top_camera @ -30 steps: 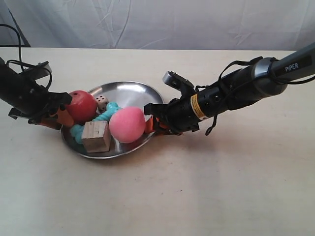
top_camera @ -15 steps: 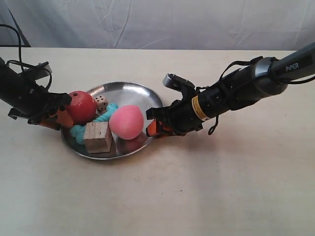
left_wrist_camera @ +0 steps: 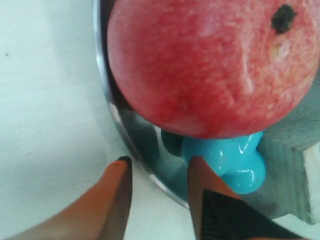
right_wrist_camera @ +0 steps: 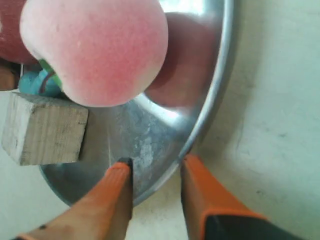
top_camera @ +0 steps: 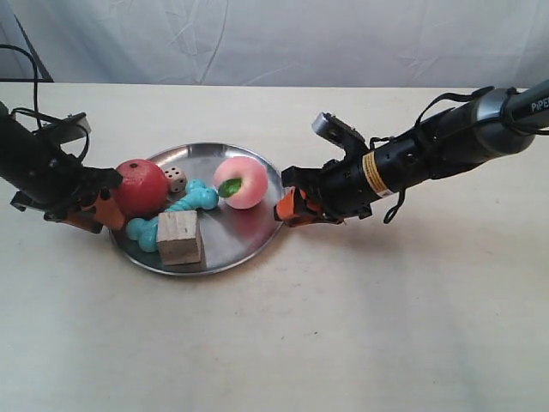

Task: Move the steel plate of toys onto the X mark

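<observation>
The exterior view shows the steel plate point(top_camera: 236, 233) flat on the bench point(top_camera: 360, 343) between the left fingers point(top_camera: 107, 211) and right fingers point(top_camera: 292, 207), the left wrist view shows the left fingers point(left_wrist_camera: 117, 200) released astride its rim, one tip inside and one outside, and the right wrist view shows the right fingers point(right_wrist_camera: 112, 200) likewise, with no X mark in sight.

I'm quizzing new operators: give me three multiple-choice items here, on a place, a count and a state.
1. Where is the pale wooden cube? A) on the table B) in the round shiny steel plate C) in a gripper
2. How many toys lie in the plate? A) three B) seven C) five
3. How do the left gripper's fingers stand? A) apart, straddling the plate's rim B) shut together C) raised high
1 B: it rests inside the rim. 2 C: red apple, pink peach, turquoise bone, cube, white die. 3 A: the rim sits in their gap.
</observation>
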Tool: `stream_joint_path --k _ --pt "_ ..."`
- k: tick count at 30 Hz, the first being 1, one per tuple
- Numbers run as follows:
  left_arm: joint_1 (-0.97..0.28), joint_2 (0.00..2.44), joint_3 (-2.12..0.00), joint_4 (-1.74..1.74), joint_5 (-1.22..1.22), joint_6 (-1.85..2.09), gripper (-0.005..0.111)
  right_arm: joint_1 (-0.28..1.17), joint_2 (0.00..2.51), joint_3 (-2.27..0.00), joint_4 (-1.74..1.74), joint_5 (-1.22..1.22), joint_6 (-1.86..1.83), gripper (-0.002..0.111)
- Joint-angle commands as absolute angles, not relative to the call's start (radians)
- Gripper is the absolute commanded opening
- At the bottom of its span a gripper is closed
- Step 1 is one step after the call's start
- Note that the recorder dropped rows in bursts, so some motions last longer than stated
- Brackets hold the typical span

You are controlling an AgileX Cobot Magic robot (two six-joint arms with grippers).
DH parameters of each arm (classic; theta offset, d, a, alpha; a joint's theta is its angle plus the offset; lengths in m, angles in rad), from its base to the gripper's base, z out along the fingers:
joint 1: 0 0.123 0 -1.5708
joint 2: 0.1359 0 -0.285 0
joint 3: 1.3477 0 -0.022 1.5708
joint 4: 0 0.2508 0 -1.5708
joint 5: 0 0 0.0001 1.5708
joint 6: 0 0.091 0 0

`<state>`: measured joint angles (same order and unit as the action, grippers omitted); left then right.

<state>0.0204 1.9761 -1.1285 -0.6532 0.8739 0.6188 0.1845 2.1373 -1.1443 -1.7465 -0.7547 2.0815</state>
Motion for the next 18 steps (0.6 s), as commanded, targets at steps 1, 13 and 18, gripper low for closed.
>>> stream_joint_path --k 1,13,18 --pt "0.019 1.938 -1.128 -0.626 0.884 0.605 0.036 0.163 2.126 -1.151 -1.744 -0.767 2.117 0.033" --pt "0.019 1.741 -1.128 -0.623 0.925 0.523 0.03 0.042 2.059 -1.151 -1.744 -1.125 2.117 0.015" --pt "0.019 1.602 -1.111 -0.804 1.013 0.658 0.0 0.024 1.97 -1.125 -1.744 -1.221 2.117 -0.001"
